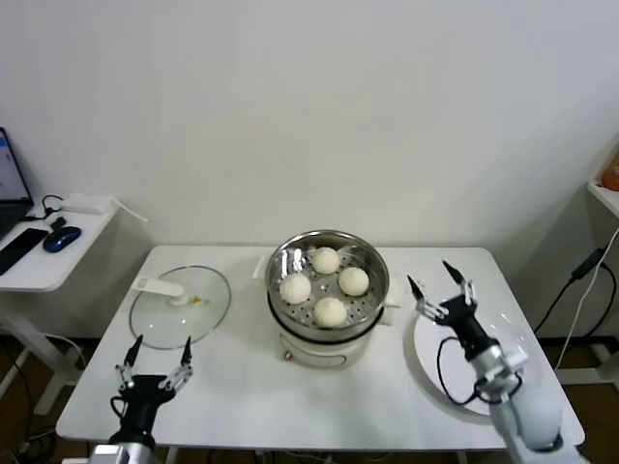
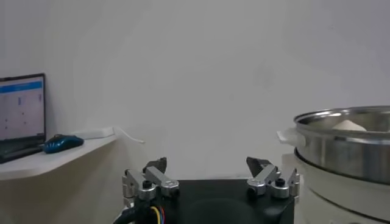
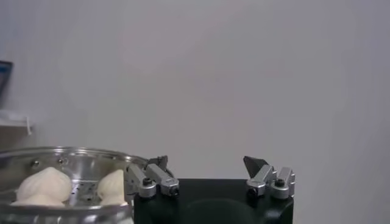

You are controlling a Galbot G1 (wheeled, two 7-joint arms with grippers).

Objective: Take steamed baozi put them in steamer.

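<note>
Several off-white baozi (image 1: 329, 311) lie in the shiny steel steamer (image 1: 371, 255) on its cream pot base at the table's middle. More than two of them show in the right wrist view (image 3: 44, 181); one peeks over the rim in the left wrist view (image 2: 348, 125). My right gripper (image 1: 432, 277) is open and empty, raised to the right of the steamer above the white plate (image 1: 429, 360). My left gripper (image 1: 161, 350) is open and empty near the table's front left edge, in front of the glass lid (image 1: 198, 319).
The glass lid with a white handle (image 1: 160, 286) lies flat left of the steamer. A side table at far left holds a laptop (image 1: 8, 184), a phone and a blue mouse (image 1: 61, 239). Cables hang at the right.
</note>
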